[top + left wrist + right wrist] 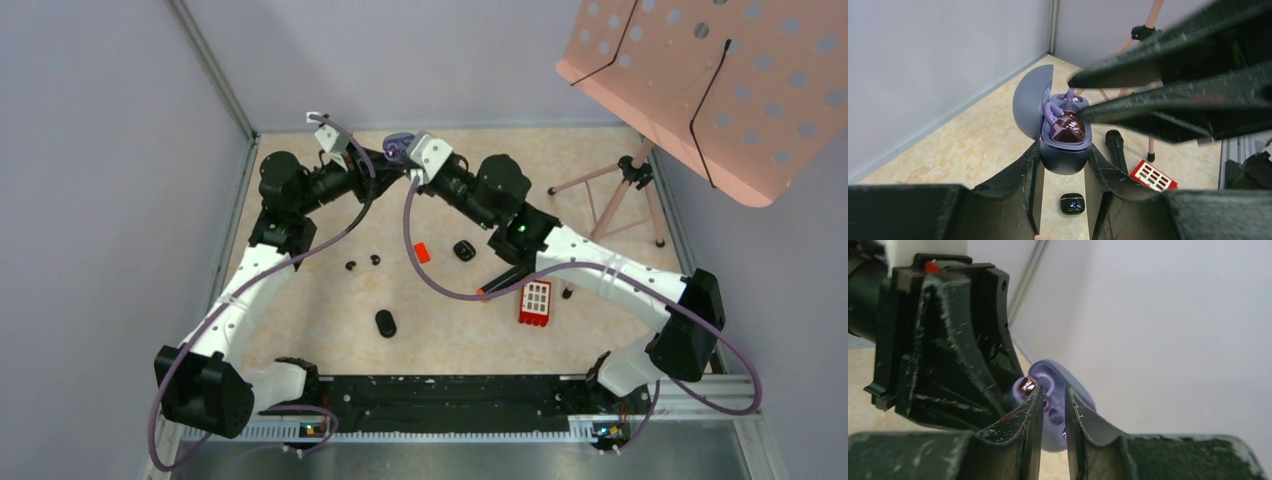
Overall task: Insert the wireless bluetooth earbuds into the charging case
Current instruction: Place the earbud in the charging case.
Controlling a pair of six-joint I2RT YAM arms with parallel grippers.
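Toward the left of the tabletop (450, 345), two tiny black buds (351, 266) were seen lying loose, close together and well apart from the charging case (1063, 160). The case itself was held up over the far part of the tabletop. Its lower body was clamped on both sides by the fingers of the left tool (1064, 150), and its lid (1030, 102) was swung open to the left.

Inside, one earbud (1068, 127) with a dark glossy shell and pale purple fin was seated in the near well. A second earbud (1070, 100) was partly seen behind it; whether it was fully seated could not be told.

At the case mouth, the right tool (1053, 392) was positioned with its fingers only narrowly parted, and nothing was clearly pinched between them. Farther right on the tabletop lay a small black case (464, 250) and a red block (535, 302).

The task was judged partly done. At least one earbud was in. The two loose buds were not inserted, though whether they belonged to this case could not be told. The lid was not yet closed.
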